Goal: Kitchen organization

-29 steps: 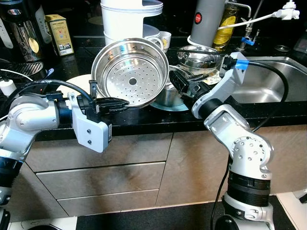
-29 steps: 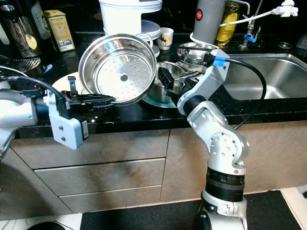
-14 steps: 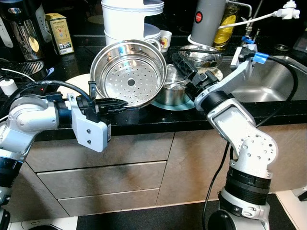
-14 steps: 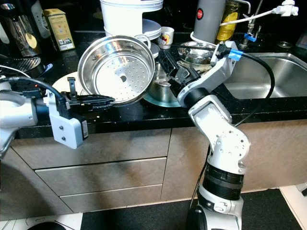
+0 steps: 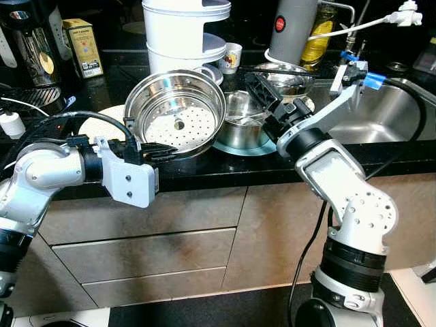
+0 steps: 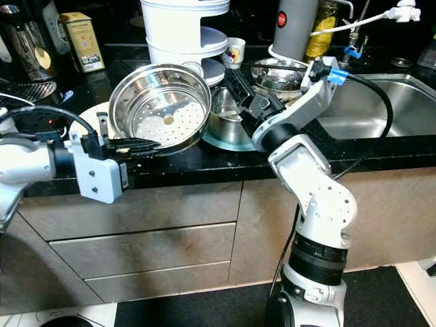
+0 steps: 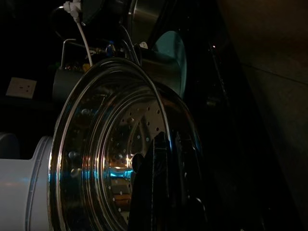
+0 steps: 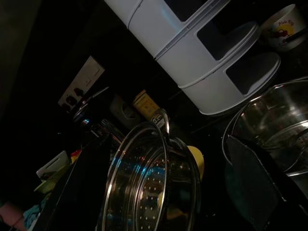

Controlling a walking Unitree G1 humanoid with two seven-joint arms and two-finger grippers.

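Nearest, the left gripper (image 5: 158, 149) has its jaws closed on the rim of the perforated steamer insert (image 5: 175, 114), holding it tilted just above the black tabletop (image 5: 204, 167). Beside it the right gripper (image 5: 262, 92) hovers with jaws spread over a steel pot (image 5: 238, 126) on a teal plate (image 5: 253, 148). Behind stands a white tiered container (image 5: 182, 30).
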